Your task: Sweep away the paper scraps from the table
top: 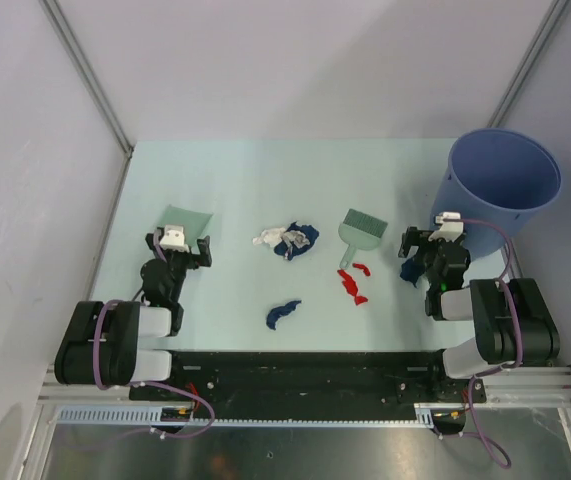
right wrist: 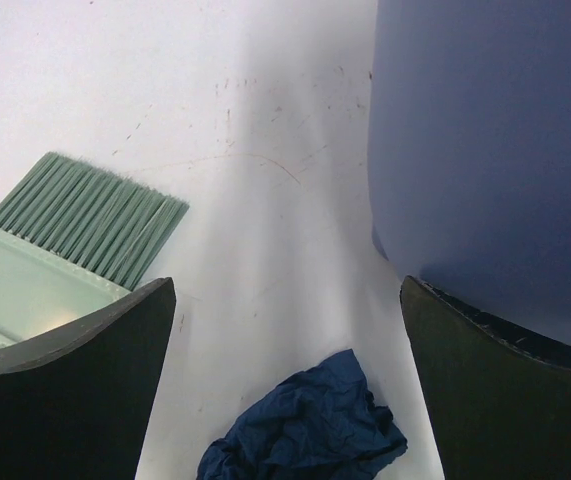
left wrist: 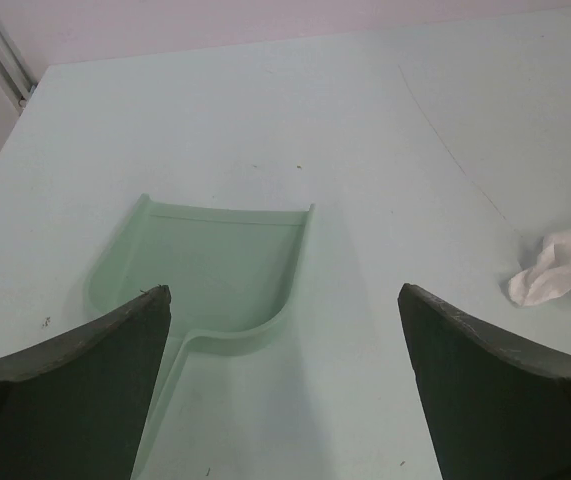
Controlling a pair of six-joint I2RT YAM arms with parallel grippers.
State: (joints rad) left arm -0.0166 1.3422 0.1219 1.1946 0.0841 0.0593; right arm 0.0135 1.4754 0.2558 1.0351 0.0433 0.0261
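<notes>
Overhead view: a pale mint-green tabletop (top: pixel 265 180) with a black-and-metal rail (top: pixel 305 365) along its near edge, where two arms are bolted. The left claw (top: pixel 178 241) stands spread wide and holds nothing, just short of a mint-green dustpan (top: pixel 187 215) lying flat at the left. The right claw (top: pixel 431 240) is also spread wide and holds nothing, between a mint-green brush (top: pixel 360 228) and a tall blue bucket (top: pixel 503 175) in the far right corner. The paper scraps (top: pixel 287 240) lie about the middle of the tabletop: a white and dark blue clump left of the brush, red bits just near its handle, and one dark blue piece closer to the rail.

Left wrist view: two dark fingers (left wrist: pixel 65 400) frame the picture, far apart; the dustpan (left wrist: pixel 215 260) rests on the tabletop (left wrist: pixel 415 120) ahead, its handle running back beneath the left finger. A crumpled white scrap (left wrist: pixel 560 268) lies at the right edge, well apart from the dustpan.

Right wrist view: the fingers (right wrist: pixel 505 400) again stand far apart; the brush's green bristles (right wrist: pixel 85 225) show at the left and the bucket's blue wall (right wrist: pixel 495 150) fills the right. A crumpled dark blue scrap (right wrist: pixel 310 430) lies on the tabletop between the fingers, at the bottom edge.
</notes>
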